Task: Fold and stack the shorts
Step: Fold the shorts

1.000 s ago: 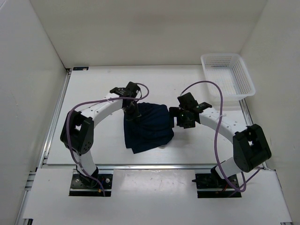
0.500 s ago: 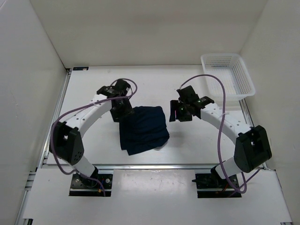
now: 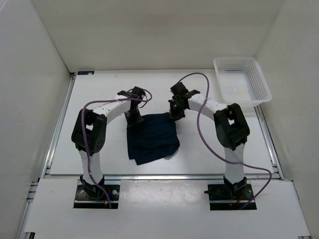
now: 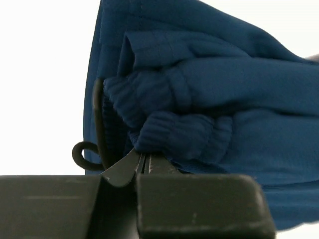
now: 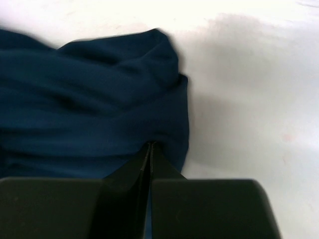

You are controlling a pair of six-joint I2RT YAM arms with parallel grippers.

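A: Start big. What does the overhead view give?

B: The white tabletop [image 3: 209,149] with the shorts [image 3: 151,137] lying as a dark navy folded bundle near its middle, between the two arms. A white mesh basket [image 3: 262,82] sits well apart at the far right corner.

A: And the arms?

B: Both bend inward. The left arm [image 3: 102,107] arches from its near-left base to the bundle's far left corner. The right arm [image 3: 209,104] reaches across to the far right corner. The left tool [image 3: 134,118] and the right tool [image 3: 174,112] both sit low at the far edge of the cloth.

A: Can you read the fingers from above?

B: No, they are too small and dark there. The wrist views show them. On the left wrist, the left tool [image 4: 142,159] has its fingers pressed together, pinching the shorts just under the gathered waistband [image 4: 184,134], which bulges over the tips.

A: The right one?

B: The right tool [image 5: 149,149] is also pressed together. It seems to be pinching the smooth edge of the cloth, though the tips show in front of the fabric and hide the exact hold.

A: Anything smaller?

B: Only the left wrist view shows the thin dark drawstring [image 4: 98,119], hanging beside the waistband and curling at its end.
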